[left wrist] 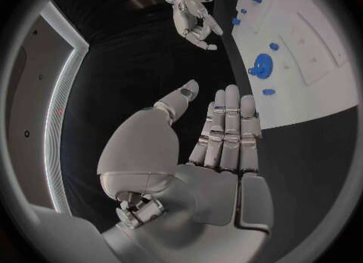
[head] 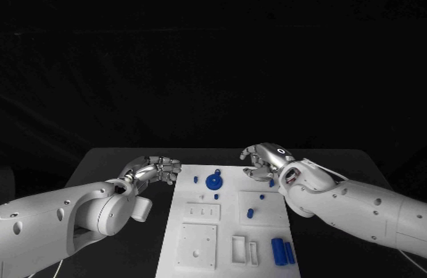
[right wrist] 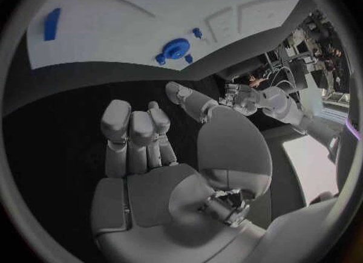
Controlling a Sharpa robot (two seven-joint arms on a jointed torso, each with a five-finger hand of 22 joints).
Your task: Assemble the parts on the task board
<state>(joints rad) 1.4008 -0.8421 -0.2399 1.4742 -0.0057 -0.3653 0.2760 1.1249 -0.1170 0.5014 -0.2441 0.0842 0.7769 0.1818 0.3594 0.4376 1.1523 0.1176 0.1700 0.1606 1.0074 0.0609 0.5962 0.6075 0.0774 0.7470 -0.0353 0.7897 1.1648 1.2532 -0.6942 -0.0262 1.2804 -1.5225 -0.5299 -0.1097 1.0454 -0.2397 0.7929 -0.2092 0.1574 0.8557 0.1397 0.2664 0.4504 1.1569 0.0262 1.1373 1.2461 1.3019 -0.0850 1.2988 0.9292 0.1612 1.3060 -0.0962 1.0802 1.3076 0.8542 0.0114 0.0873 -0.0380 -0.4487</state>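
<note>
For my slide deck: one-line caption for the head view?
Both empty hands, left hand and right hand, hover at the far end of the task board bearing blue parts.

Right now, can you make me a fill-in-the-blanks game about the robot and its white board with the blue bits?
1. The round gear is coloured ____.
2. The task board is coloured ____.
3. The left hand holds ____.
4. The two long blue bars lie on the board's corner nearest the robot's ____ arm.

Missing words: blue; white; nothing; right
</note>
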